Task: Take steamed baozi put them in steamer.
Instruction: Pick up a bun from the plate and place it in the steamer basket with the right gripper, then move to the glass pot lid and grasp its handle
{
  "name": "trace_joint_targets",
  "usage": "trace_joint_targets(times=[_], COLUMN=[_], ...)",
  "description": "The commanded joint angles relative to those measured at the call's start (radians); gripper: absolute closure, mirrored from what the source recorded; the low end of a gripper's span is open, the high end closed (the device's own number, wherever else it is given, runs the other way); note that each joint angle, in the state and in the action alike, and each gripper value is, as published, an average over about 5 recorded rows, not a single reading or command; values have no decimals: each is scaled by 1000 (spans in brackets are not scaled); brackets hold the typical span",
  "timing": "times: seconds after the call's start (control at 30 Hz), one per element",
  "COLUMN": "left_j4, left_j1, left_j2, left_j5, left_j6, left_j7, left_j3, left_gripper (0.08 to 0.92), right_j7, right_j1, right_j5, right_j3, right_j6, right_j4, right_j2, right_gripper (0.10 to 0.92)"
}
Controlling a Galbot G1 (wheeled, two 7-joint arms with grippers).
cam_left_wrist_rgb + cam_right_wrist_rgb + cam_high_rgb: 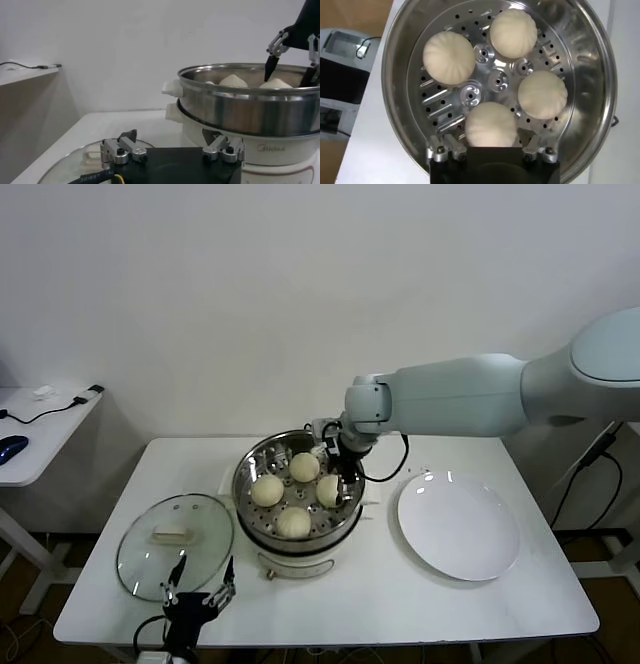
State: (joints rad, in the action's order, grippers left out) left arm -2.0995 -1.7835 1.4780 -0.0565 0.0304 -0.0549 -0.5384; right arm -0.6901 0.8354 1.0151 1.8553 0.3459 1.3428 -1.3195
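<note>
Left pincer point(200, 582): seen at the near desk edge, spread wide with nothing between its fingers, hanging over the near rim of the lid; the arm is parked there.
Lid point(175, 545): round glass, laid flat on the desk to the left of the steamer, a pale handle on its top.
Desk point(380, 604): white, carrying lid, steamer and plate.
Steamer point(250, 469): shiny steel pot on a white base, set in the middle of the desk between lid and plate; a perforated tray is seen inside in the right wrist view.
Baozi point(293, 523): four cream-white buns, all lying on the tray inside the steamer, arranged in a rough ring; the nearest one is marked, with one at the left point(267, 490), one at the back point(305, 467) and one at the right point(329, 489).
Right pincer point(340, 469): held over the right side of the steamer, fingers spread, with the right bun lying between them on the tray; no pinch is seen on it.
Plate point(458, 526): flat, white, bare, to the right of the steamer and apart from it.
Side table point(30, 439): white, at the far left, with a cable and a dark mouse on it.
</note>
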Motion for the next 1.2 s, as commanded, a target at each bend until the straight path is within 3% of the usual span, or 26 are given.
trace_joint_targets(times=[0.03, 0.3, 0.47, 0.63, 0.87, 1.07, 1.2], left_j4=[-4, -24, -31, -25, -5, -5, 5], left_j1=[-3, -12, -17, -8, 30, 52, 70], left_j2=[-2, -2, -5, -9, -19, -36, -47], left_j5=[2, 8, 9, 6, -11, -45, -23], left_j6=[2, 9, 10, 13, 40, 61, 70], left_j7=[1, 9, 15, 16, 16, 13, 9], left_j3=[0, 1, -2, -3, -1, -13, -30], left_gripper=[177, 177, 177, 177, 177, 177, 177], right_j7=[-29, -87, 126, 462, 704, 767, 761], right_j1=[-13, 33, -10, -147, -429, -920, -1348], right_j5=[-5, 103, 128, 49, -161, -323, -405], right_j3=[-9, -119, -284, -517, -882, -1308, -1718], right_j6=[-41, -116, -133, -158, -174, -220, -242], right_j4=[-16, -34, -46, -36, 87, 180, 228], right_j2=[1, 86, 202, 337, 579, 760, 770], right_gripper=[219, 203, 203, 203, 203, 203, 202])
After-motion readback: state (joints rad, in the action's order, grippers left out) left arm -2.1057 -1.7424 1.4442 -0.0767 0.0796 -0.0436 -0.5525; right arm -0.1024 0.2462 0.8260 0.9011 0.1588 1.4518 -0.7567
